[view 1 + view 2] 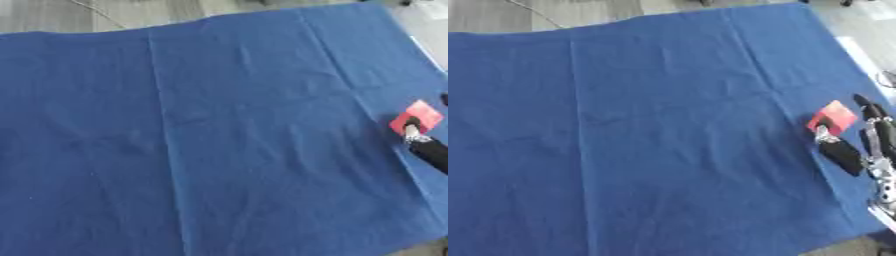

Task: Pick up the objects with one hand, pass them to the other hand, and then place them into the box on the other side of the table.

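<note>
My right hand [866, 137] reached in from the right edge, black fingers [839, 152] stretched straight and spread apart, silver joints showing at the wrist, while my left hand stayed out of view.

We look down steeply from our head through both eyes at the blue cloth [219, 140]; both views share nearly all of it, the right eye reaching farther right.

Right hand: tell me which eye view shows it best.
The right eye view. There the right hand shows several black fingers beside the red box on the blue cloth. The left eye view catches only one finger at its right edge, touching the object.
</note>
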`<state>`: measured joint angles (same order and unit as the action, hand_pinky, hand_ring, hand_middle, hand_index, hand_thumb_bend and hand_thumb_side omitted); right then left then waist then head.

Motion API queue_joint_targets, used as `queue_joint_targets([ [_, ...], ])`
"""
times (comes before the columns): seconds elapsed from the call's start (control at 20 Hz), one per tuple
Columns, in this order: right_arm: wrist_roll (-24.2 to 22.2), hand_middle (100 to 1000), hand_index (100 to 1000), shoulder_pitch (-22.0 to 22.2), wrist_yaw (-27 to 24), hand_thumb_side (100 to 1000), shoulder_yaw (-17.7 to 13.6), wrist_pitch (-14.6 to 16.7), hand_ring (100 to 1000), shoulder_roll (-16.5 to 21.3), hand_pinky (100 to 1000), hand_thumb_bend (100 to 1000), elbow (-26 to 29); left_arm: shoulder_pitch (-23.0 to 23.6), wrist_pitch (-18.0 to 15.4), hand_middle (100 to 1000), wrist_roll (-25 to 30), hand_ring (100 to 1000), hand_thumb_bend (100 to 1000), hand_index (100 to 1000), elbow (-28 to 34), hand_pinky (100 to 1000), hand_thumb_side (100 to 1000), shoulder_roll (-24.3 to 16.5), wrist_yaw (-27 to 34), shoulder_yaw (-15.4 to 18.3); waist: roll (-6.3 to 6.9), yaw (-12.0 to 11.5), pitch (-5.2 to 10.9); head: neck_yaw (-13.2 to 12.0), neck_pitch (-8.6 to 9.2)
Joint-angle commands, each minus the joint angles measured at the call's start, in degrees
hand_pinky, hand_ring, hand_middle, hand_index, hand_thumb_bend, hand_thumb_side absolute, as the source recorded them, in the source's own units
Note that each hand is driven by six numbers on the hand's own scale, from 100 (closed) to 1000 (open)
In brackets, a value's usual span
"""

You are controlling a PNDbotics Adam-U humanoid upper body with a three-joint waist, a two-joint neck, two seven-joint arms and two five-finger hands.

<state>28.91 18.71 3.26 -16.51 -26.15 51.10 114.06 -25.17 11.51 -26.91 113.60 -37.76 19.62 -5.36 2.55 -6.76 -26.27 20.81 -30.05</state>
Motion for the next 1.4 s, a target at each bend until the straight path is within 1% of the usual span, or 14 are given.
queue_joint_targets([
  [0.05, -0.46, 926, 1000, 0.34, -0.03, 655, -0.48, -0.23, 949, 0.58, 1000, 100, 0.53, -0.2, -0.25, 708, -0.06, 768, 100, 816, 0.99, 895, 808, -0.59, -0.35, 0.67, 0.0, -0.08, 0.85, 0.26, 0.9],
  [0.3, -0.5, 924, 1000, 0.2, -0.91, 664, -0.48, -0.26, 946, 0.45, 1000, 100, 0.53, -0.07, -0.4, 707, -0.17, 768, 100, 814, 0.99, 897, 805, -0.39, -0.37, 0.78, 0.29, -0.24, 0.69, 0.54, 0.87],
  [0.5, 0.83, 919, 1000, 0.12, -1.41, 643, -0.68, -0.25, 944, 0.23, 1000, 100, 0.53, -0.01, -0.56, 706, -0.22, 768, 100, 813, 0.99, 899, 804, -0.29, -0.46, 0.83, 0.44, -0.45, 0.45, 0.62, 1.15],
  [0.7, 2.03, 921, 1000, 0.02, -2.42, 664, -0.5, 0.35, 943, 0.09, 1000, 100, 0.53, 0.11, -0.55, 706, -0.19, 769, 100, 811, 0.99, 899, 807, -0.13, -0.52, 0.79, 0.54, -0.58, 0.23, 0.75, 1.42],
  [0.85, 2.75, 923, 1000, -0.01, -2.71, 641, -0.47, 0.48, 942, -0.05, 1000, 100, 0.53, 0.14, -0.55, 706, -0.18, 768, 100, 811, 0.99, 900, 807, -0.07, -0.54, 0.79, 0.58, -0.67, 0.11, 0.65, 1.62],
  [1.05, 4.95, 920, 1000, -0.11, -2.78, 616, -0.86, 1.79, 940, 0.08, 1000, 100, 0.53, 0.46, -0.62, 705, -0.28, 768, 100, 810, 0.99, 900, 809, -0.13, -0.56, 0.93, 0.63, -0.53, -0.02, 0.52, 1.62],
  [1.2, 5.94, 924, 1000, -0.2, -3.0, 619, -0.82, 2.73, 941, 0.34, 1000, 100, 0.53, 0.5, -0.49, 705, -0.28, 768, 100, 809, 0.99, 901, 811, -0.06, -0.53, 0.82, 0.7, -0.38, -0.1, 0.62, 1.56],
  [1.4, 6.04, 931, 1000, -0.06, -3.1, 618, -0.75, 2.66, 947, 0.3, 1000, 100, 0.53, 0.19, -0.56, 704, -0.19, 768, 100, 808, 0.99, 901, 809, 0.06, -0.43, 0.77, 0.77, -0.5, -0.26, 0.71, 1.82],
])
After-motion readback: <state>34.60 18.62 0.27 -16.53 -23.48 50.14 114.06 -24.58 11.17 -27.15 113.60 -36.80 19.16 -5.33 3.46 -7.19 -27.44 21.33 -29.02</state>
